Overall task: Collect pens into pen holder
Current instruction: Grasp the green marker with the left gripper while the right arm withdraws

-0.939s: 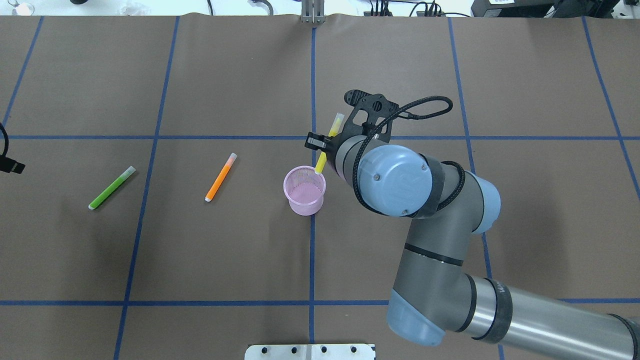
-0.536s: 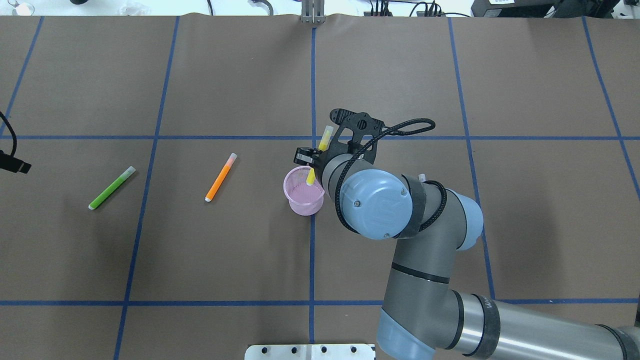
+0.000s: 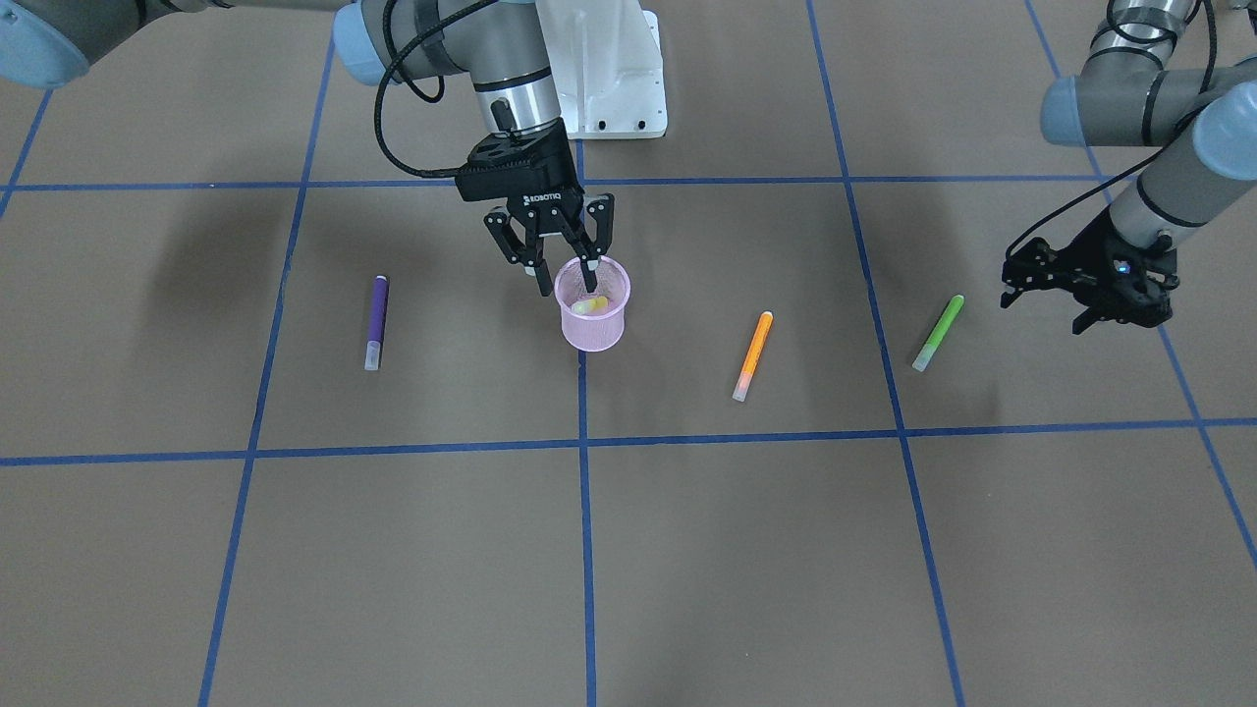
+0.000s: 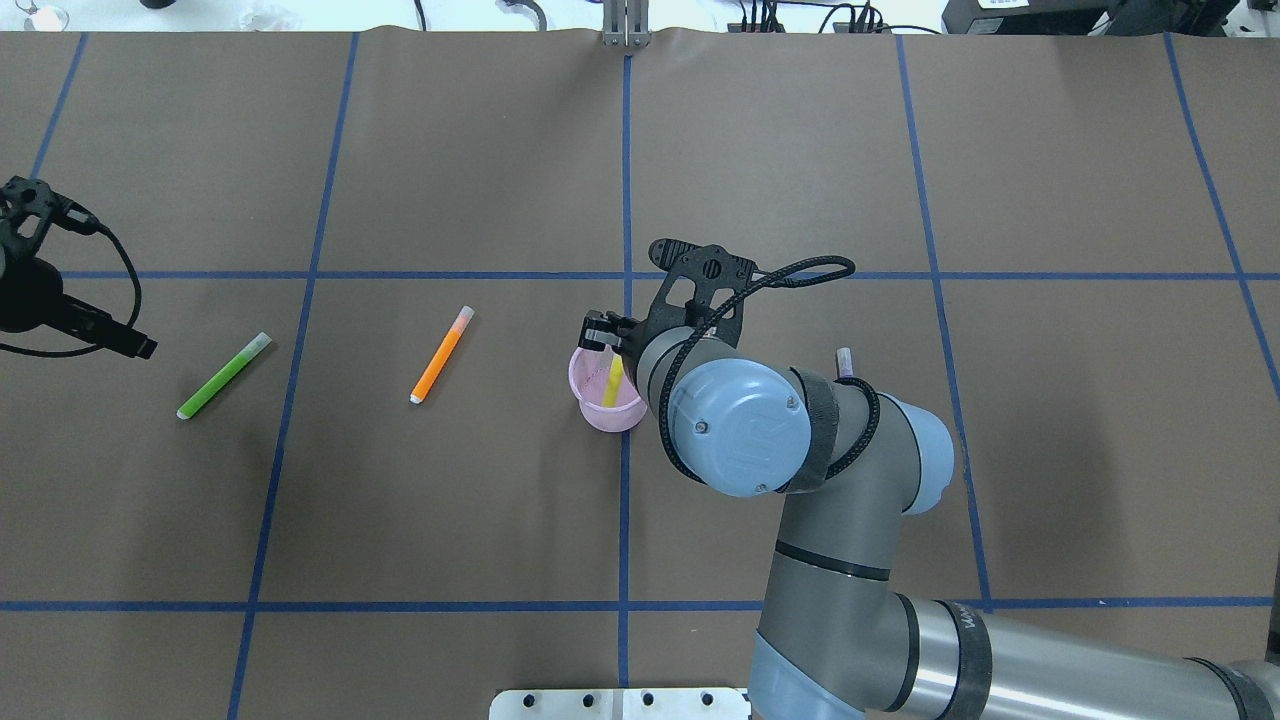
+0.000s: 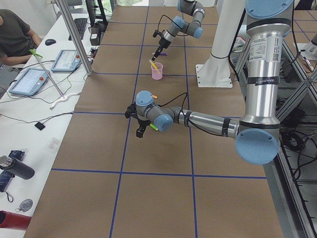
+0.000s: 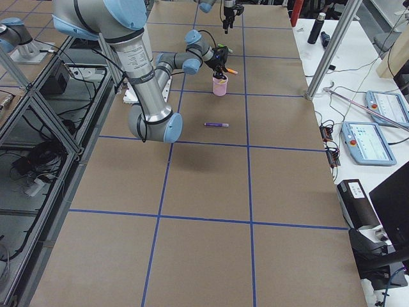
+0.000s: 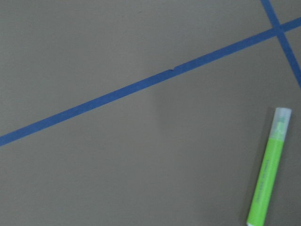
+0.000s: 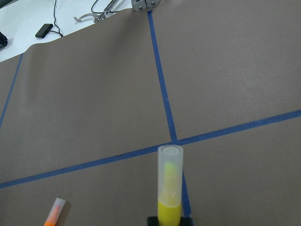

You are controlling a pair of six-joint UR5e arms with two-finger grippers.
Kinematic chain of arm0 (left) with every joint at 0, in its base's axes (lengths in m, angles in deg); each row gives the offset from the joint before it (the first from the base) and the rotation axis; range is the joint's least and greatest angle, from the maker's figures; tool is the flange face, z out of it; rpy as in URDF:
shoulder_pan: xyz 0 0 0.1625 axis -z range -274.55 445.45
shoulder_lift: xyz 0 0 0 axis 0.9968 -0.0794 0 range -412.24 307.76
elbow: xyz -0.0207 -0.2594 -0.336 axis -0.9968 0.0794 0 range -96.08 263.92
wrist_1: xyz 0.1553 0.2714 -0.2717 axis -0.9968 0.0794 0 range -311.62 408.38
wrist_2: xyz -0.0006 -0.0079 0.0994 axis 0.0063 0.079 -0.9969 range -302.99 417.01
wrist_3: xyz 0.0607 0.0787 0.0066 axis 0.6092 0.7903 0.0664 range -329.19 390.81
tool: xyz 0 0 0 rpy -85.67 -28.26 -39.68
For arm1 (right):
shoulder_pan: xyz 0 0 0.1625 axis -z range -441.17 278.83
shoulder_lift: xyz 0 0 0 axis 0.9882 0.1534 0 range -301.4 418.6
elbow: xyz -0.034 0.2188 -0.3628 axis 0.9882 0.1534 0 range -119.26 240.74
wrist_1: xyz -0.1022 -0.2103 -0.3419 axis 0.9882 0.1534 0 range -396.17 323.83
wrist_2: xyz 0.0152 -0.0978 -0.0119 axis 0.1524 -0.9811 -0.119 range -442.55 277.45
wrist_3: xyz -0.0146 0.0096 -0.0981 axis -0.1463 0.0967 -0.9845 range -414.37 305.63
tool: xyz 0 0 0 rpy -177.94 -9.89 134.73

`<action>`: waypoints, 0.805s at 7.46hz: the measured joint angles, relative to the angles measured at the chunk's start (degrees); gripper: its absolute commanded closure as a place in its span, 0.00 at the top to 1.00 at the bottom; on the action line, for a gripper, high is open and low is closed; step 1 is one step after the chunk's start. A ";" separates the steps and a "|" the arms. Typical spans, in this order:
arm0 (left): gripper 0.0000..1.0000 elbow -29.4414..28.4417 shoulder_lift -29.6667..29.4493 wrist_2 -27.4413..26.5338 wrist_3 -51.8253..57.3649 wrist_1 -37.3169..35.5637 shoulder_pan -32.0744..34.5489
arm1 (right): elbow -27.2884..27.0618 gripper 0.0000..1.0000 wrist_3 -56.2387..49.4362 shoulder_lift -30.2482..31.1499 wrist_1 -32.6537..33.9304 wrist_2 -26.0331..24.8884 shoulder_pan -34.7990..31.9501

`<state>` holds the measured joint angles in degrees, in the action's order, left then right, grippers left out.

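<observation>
First, the yellow pen [image 4: 612, 380] is found inside the pen holder [image 3: 594, 332], leaned on the rim with its cap end poking out. The right gripper [image 3: 566, 285] is held directly above with jaws part-way apart, and nothing is clamped as far as can be judged. One fingertip [image 3: 589, 280] looks dipped inside the rim, the other just outside.

Risk noted: if the rim or the leaning cap is snagged on the lift, the light mesh cup could be tipped and the pen spilled.

Further out, the orange pen [image 3: 753, 355] and the purple pen [image 3: 376, 319] are seen lying flat on either side.

Farthest, the left gripper [image 3: 1041, 309] is poised spread wide beside the green pen [image 3: 938, 332], not touching. With a skewed descent, that pen could be nudged or rolled away.
</observation>
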<state>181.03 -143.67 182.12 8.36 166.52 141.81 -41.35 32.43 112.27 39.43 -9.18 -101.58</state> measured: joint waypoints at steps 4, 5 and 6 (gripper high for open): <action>0.94 0.33 -6.01 -1.05 1.16 -10.72 -7.02 | -6.19 0.82 -2.00 7.25 0.29 7.08 -4.08; 0.93 0.07 -7.41 -1.12 3.94 -14.19 -8.39 | -6.91 0.82 -4.54 9.83 0.14 12.71 -7.32; 0.90 -0.15 -8.42 -1.60 8.89 -17.40 -8.95 | -7.19 0.82 -7.67 12.10 -0.05 17.75 -10.27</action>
<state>180.88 -152.08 180.52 17.25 149.12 132.86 -48.54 24.76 124.38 39.38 8.57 -111.85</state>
